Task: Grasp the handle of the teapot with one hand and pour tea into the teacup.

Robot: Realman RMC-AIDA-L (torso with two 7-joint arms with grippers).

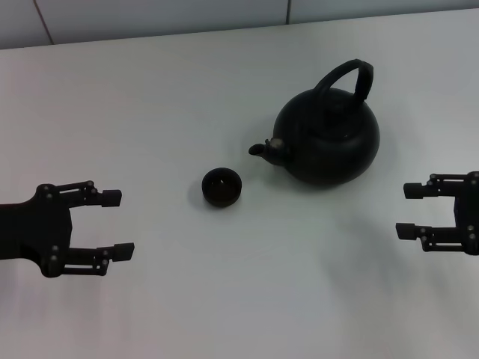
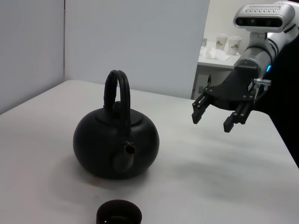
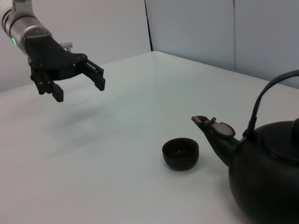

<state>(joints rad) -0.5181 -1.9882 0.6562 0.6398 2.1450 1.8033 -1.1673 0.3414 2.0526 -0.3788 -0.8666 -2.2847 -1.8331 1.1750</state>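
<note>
Sitting on white table (image 1: 150,112): teapot (image 1: 329,138), teacup (image 1: 221,187).

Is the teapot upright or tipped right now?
Upright. The teapot sits flat on the white table, its handle arched overhead and untouched, spout toward the teacup.
</note>
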